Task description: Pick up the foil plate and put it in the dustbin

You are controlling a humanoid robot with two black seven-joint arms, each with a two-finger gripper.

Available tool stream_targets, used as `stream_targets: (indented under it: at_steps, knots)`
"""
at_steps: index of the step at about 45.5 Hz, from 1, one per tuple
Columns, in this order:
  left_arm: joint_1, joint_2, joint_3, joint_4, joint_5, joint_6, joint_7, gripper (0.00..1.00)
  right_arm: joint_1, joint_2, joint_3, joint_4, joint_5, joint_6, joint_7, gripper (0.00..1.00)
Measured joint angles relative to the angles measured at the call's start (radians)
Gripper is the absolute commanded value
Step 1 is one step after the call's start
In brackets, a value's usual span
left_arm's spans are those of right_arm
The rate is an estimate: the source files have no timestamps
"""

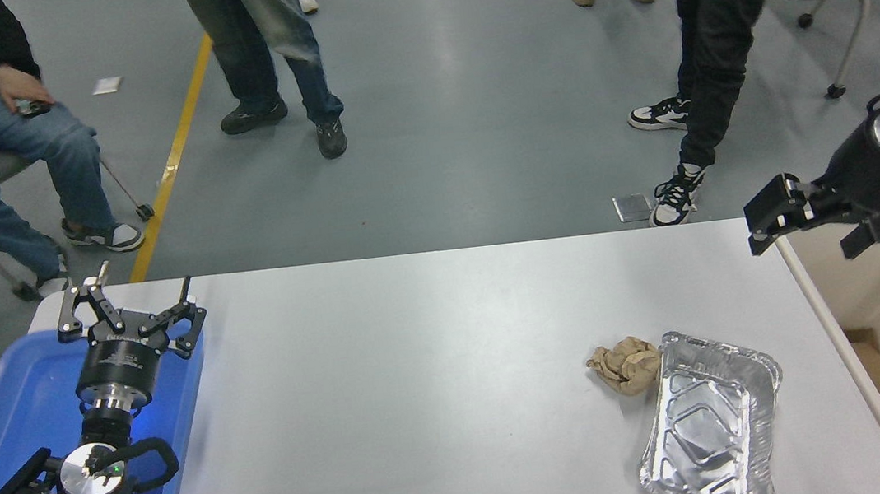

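Silver foil plate (711,434): a shiny rectangular aluminium tray with crinkled rim and embossed base, lying flat on the white table (422,381) at about 4 o'clock from the table's middle, near its right edge; nothing grips it.
Brown paper ball (626,364): crumpled, touching or just beside the plate's far-left corner, at 10 o'clock from it.
Dustbin (839,334): a large beige plastic tub with a thick rim, at 3 o'clock from the plate, just off the table's right edge; what shows of its inside is bare.
Right gripper (814,225): black, raised above the bin's far-left corner, at 1 o'clock from the plate and well apart from it; fingers spread, holding nothing.
Left gripper (129,314): parked over the blue plastic tray (20,411) at 9 o'clock, fingers spread.
People: legs and shoes stand beyond the table at 12 o'clock; one person sits at 10 o'clock.
Progress: by my reading, the plate is not yet picked up.
Risks: thin foil may crush or slip from a rim pinch; a low approach from the left could catch the paper ball; a flat tray offers little to grip, so the fingers may skid and push it off the edge.
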Motion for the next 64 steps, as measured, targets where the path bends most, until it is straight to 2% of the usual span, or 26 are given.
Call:
stream_targets:
  at_steps: [18, 38, 53, 64]
  knots:
    - [0.000, 0.000, 0.000, 0.000, 0.000, 0.000, 0.000, 0.99, 0.275, -0.008, -0.003, 0.063, 0.002, 0.027, -0.004, 1.00]
    - [0.000, 0.000, 0.000, 0.000, 0.000, 0.000, 0.000, 0.99, 0.358, -0.012, -0.023, 0.204, 0.020, 0.031, -0.020, 1.00]
    - [0.000, 0.000, -0.001, 0.000, 0.000, 0.000, -0.001, 0.99, 0.132, -0.050, -0.055, 0.256, 0.023, 0.022, -0.024, 1.00]
    - [0.000, 0.000, -0.001, 0.000, 0.000, 0.000, -0.001, 0.99, -0.210, -0.103, -0.002, 0.212, -0.055, -0.147, -0.024, 1.00]
